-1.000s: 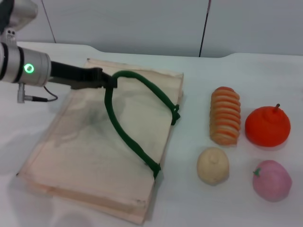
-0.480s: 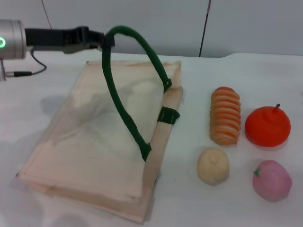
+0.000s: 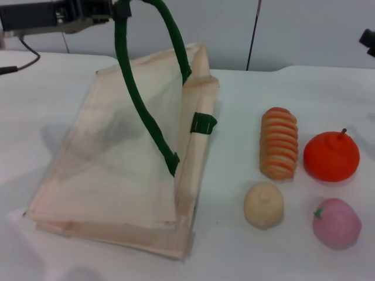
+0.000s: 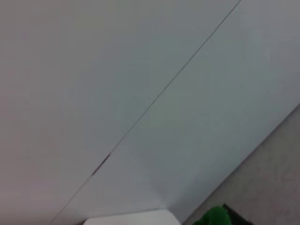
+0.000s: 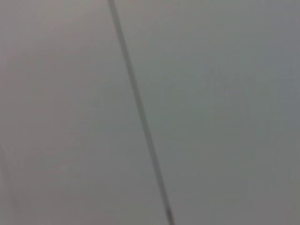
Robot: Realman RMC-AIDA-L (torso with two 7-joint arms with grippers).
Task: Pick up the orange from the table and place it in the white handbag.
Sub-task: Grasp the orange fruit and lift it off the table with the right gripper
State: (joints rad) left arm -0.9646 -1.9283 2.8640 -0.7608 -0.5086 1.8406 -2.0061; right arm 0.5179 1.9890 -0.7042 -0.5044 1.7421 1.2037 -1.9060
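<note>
Left gripper (image 3: 117, 10) clamped on bag handle (image 3: 140, 99), lifted | hold handbag (image 3: 105, 170) mouth wide | orange (image 3: 331, 156) untouched on table (image 3: 246, 252), right of bag | right gripper (image 3: 369, 41) at the edge, fingers: can't tell

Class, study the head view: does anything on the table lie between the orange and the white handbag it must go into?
Yes. The ribbed orange-and-cream piece lies directly between the orange and the white handbag; the cream fruit sits nearer, just off that line.
</note>
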